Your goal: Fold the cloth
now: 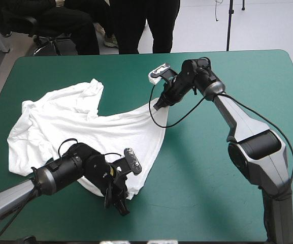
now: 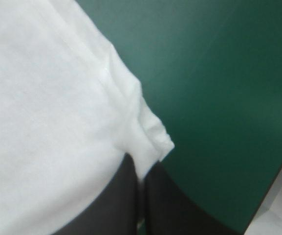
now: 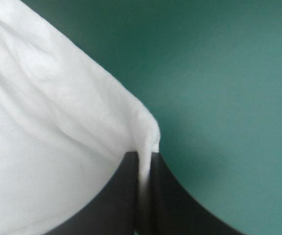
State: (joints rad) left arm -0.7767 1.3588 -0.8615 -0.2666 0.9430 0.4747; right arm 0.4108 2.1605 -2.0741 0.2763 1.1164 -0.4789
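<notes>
T-shirt [image 1: 85,127]: white, soft, creased, spread loosely on the left half of the teal-green table [image 1: 222,76]
Left pincer [image 1: 120,204]: black, clamped on the near hem corner
Right pincer [image 1: 157,107]: clamped on the far corner, cloth drawn to a point

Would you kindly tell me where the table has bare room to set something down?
Bare teal-green cover lies in the near middle, between the T-shirt and the right arm, and along the far edge. The left half is crowded: the T-shirt spreads there, with the left gripper and right gripper both shut on it.
</notes>
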